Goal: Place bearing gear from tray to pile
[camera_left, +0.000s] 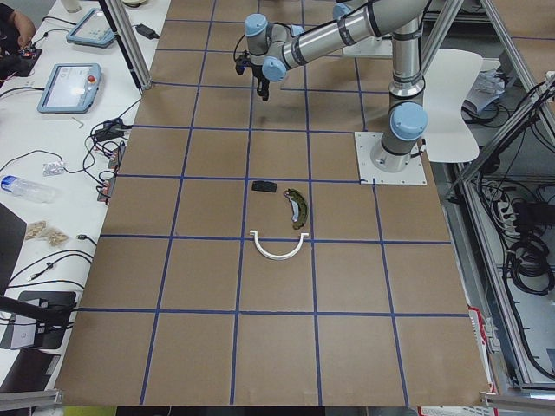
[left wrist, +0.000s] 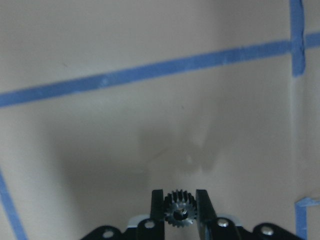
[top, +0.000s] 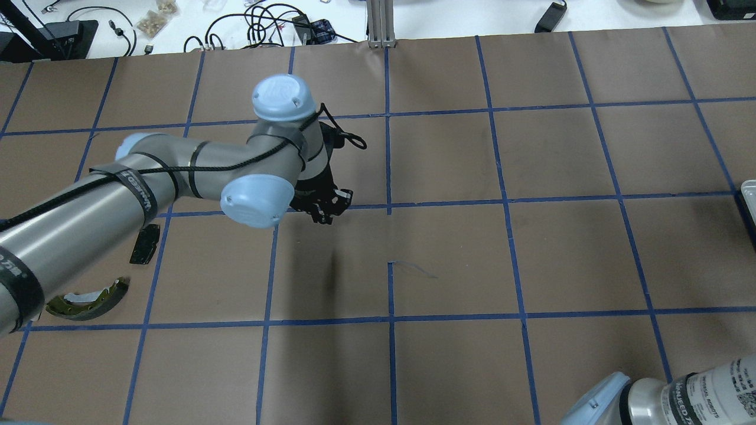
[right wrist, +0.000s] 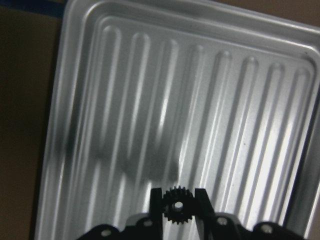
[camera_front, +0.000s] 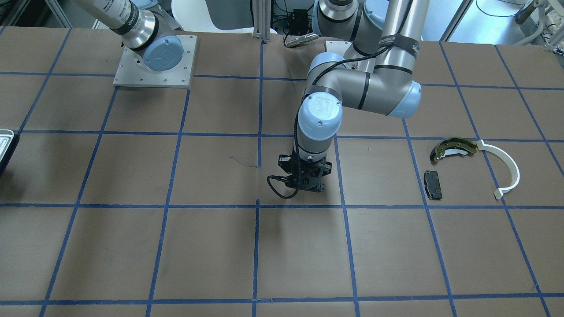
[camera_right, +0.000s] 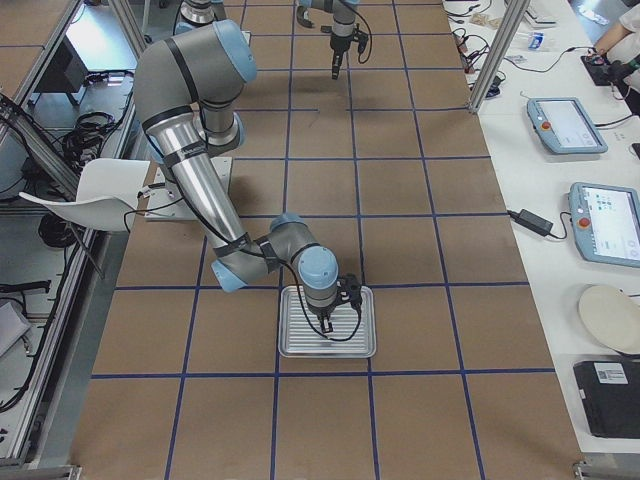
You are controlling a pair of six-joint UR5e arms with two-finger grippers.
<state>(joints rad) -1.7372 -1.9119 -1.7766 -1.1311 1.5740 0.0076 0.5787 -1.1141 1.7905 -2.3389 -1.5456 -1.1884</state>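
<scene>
My left gripper (left wrist: 179, 201) is shut on a small dark bearing gear (left wrist: 180, 211) and hangs over bare brown table near the middle (camera_front: 304, 185). The pile lies to its side: olive-gold brake shoe (camera_front: 454, 149), white arc (camera_front: 506, 171), black pad (camera_front: 432, 184). My right gripper (right wrist: 178, 196) is shut on another small dark gear (right wrist: 176, 206) and is just above the ridged silver tray (right wrist: 200, 100). In the exterior right view it stands over the tray (camera_right: 290, 348). No other parts show on the tray.
Blue tape lines grid the brown table (top: 449, 260). The tray's edge shows at the table's side (camera_front: 5, 141). The left arm's wrist (camera_front: 374, 88) reaches over the table's middle. Tablets and cables lie on the side benches (camera_right: 570, 125).
</scene>
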